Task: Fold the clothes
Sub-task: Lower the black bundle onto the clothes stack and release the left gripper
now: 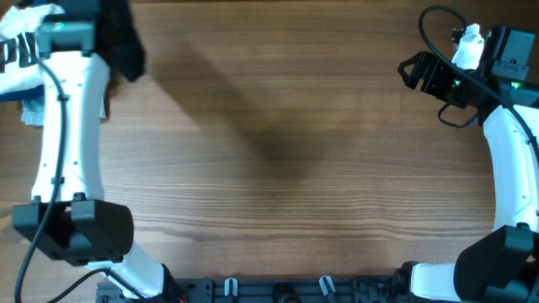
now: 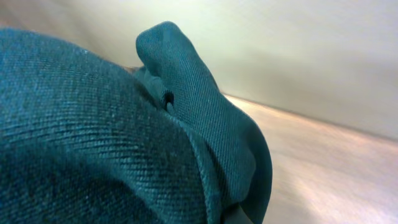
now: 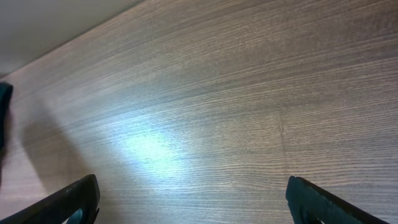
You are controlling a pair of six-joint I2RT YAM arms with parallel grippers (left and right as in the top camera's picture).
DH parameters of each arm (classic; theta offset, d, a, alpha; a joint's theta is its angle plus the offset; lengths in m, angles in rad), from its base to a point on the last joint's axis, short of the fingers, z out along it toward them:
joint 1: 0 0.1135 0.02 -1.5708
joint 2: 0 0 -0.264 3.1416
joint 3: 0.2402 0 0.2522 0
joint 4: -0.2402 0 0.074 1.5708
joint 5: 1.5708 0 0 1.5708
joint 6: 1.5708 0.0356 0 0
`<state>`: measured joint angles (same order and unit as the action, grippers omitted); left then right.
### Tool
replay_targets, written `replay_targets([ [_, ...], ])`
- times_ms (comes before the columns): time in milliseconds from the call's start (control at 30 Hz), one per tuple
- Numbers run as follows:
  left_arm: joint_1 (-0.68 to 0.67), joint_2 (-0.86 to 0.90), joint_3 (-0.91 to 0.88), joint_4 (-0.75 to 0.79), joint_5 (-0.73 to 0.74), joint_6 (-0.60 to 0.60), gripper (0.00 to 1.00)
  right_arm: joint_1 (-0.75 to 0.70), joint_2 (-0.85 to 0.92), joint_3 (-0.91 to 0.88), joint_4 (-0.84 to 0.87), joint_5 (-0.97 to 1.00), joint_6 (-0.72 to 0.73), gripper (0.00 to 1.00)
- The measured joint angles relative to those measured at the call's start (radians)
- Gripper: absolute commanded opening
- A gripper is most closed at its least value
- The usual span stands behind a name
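Clothes (image 1: 126, 46) hang as a dark bunched mass above the far-left corner of the tabletop (image 1: 278, 151), not spread flat. The left arm reaches along the left edge to that corner, and the left gripper (image 1: 105, 17) is at the bunch. In the left wrist view the fabric fills about half the frame, twill weave close to the lens, with one rounded fold standing up above the rest. The fingers are hidden behind the cloth. The jaws are pressed together, with the cloth gathered in and around them.

The right gripper (image 1: 413, 71) is near the far-right corner, well apart from the clothes. In the right wrist view both dark fingers (image 3: 74, 199) show at the lower corners, spread wide, with only bare wood grain between them. A sliver of dark fabric shows at the left border of that view.

A white garment (image 1: 15, 50) with dark letters lies at the left edge, partly under the left arm. A pale blue piece of fabric (image 1: 30, 109) lies just nearer along the same edge.
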<state>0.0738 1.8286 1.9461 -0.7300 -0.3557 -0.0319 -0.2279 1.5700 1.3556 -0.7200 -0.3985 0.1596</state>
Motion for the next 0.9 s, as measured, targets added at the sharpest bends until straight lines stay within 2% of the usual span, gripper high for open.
replay_targets([
  [233, 0.180, 0.000, 0.000, 0.222, -0.116, 0.073, 0.04, 0.000, 0.000, 0.000, 0.000, 0.000, 0.000, 0.96],
  [400, 0.224, 0.027, 0.000, 0.221, -0.244, 0.114, 0.04, 0.000, 0.000, 0.000, 0.001, 0.000, 0.000, 0.96],
  [600, 0.260, 0.137, 0.000, 0.177, -0.354, 0.054, 0.04, 0.000, 0.000, 0.000, 0.001, 0.000, 0.000, 0.96],
  [900, 0.269, 0.248, 0.000, 0.213, -0.356, -0.054, 0.04, 0.000, 0.000, 0.000, -0.006, 0.000, 0.000, 0.96],
])
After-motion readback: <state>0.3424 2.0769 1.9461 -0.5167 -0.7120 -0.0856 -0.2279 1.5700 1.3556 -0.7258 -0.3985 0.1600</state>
